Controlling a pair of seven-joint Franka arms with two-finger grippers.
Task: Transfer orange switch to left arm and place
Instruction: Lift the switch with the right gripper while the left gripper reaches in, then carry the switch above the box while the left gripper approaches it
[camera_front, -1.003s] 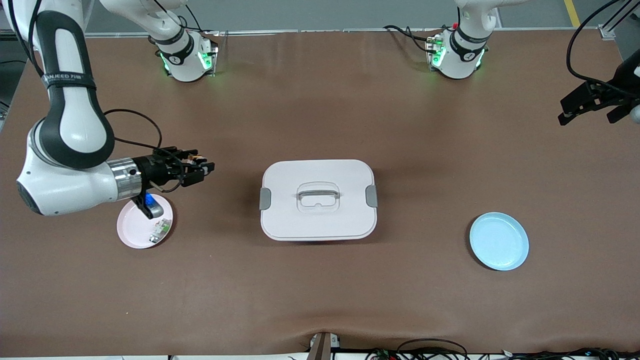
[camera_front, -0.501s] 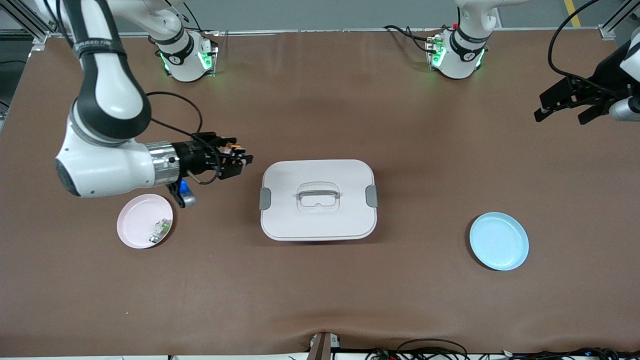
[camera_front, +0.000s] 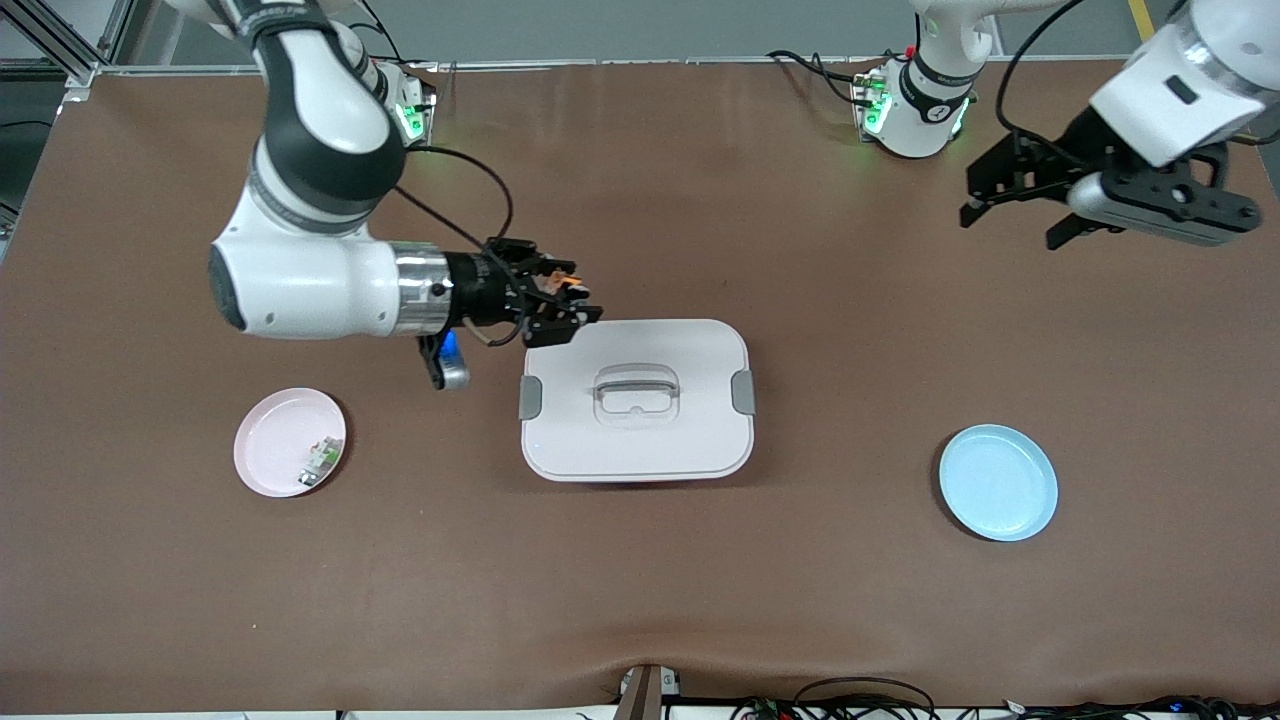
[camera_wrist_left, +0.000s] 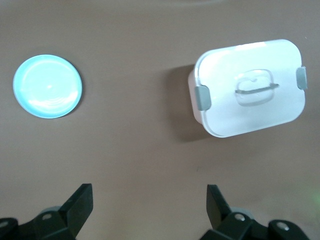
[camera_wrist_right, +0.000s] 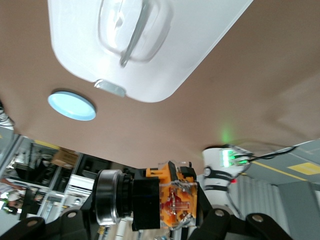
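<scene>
Over the large white lidded box's corner, right gripper clamps the stubby black-and-orange switch; left gripper waits spread, handover pending.

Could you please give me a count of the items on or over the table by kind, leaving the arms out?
Plates: 2, pink plate and blue plate
Boxes: 1, white box
Switches: 1, orange switch, held by the right gripper
Small green-and-white parts: 1, on the pink plate
Total: 5

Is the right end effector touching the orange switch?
Touching. The right wrist view shows the right end effector shut on the orange switch.
</scene>
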